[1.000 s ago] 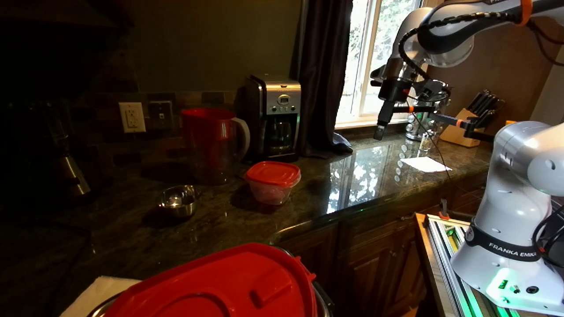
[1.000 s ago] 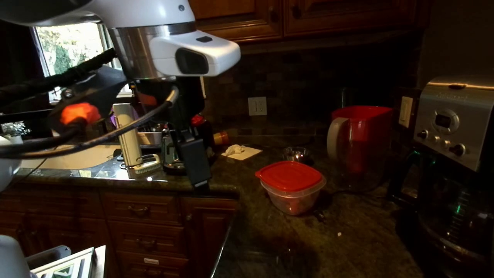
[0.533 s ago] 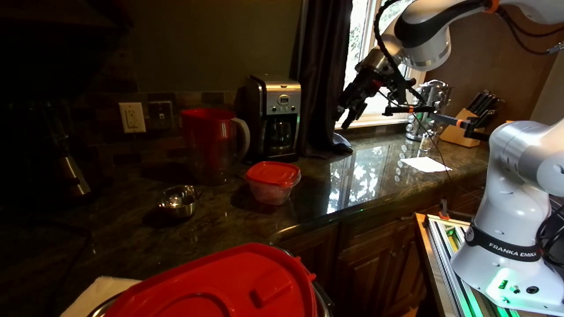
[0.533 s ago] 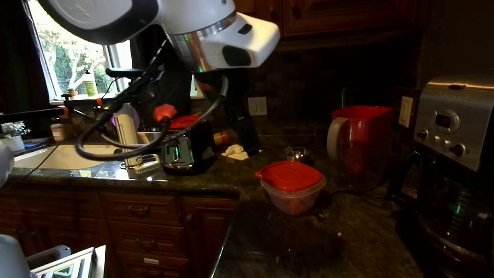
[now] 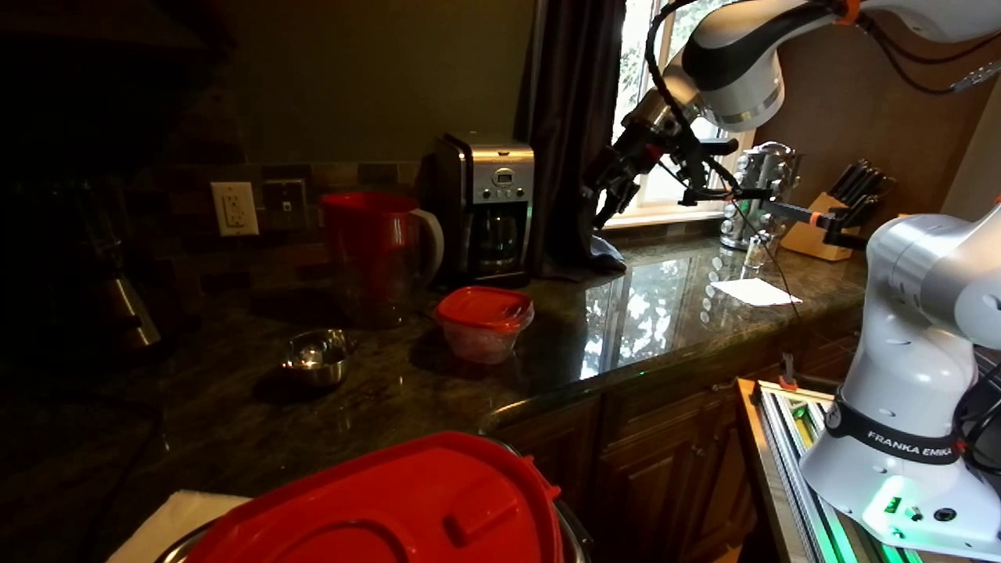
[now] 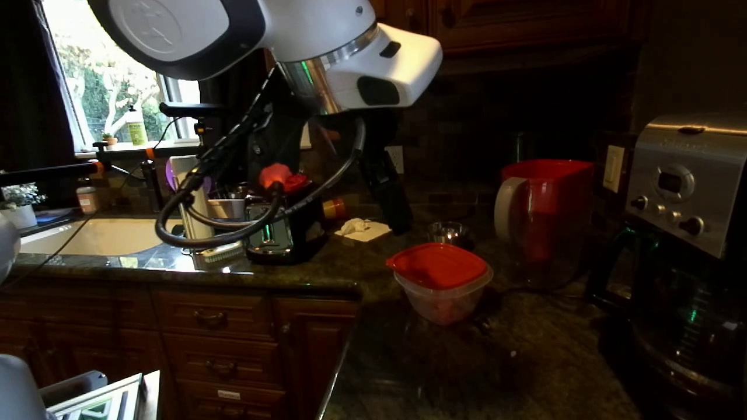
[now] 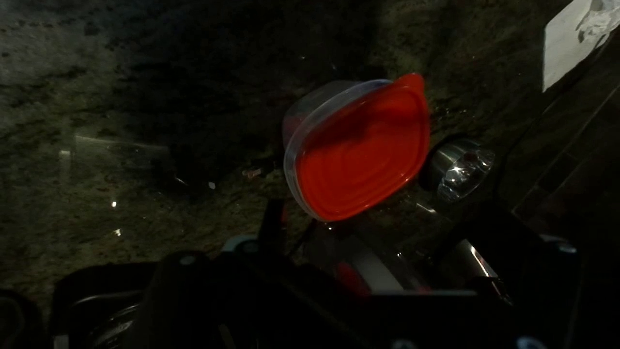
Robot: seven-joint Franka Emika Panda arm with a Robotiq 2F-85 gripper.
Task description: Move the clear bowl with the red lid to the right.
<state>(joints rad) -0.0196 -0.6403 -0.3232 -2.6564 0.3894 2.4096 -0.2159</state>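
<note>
The clear bowl (image 5: 478,344) with the red lid (image 5: 485,307) stands upright on the dark counter in both exterior views (image 6: 440,303). In the wrist view, the red lid (image 7: 363,155) fills the middle, with the clear bowl wall (image 7: 315,106) showing at its upper left. My gripper (image 5: 596,217) is in the air, tilted, above and to the right of the bowl in an exterior view. It also shows behind the lid (image 6: 400,224). In the wrist view the dark fingers (image 7: 272,223) stand wide apart with nothing between them, not touching the bowl.
A tall red pitcher (image 5: 367,242) with a pale handle and a coffee maker (image 5: 504,172) stand behind the bowl. A small metal bowl (image 5: 319,360) sits to its left. A large red lid (image 5: 438,485) lies in the foreground. A white paper (image 5: 755,292) lies on the counter at right.
My gripper has swung leftward toward the bowl and tilted, with both fingers now showing in an exterior view. A shadow now lies on the red lid. The bowl has not moved.
</note>
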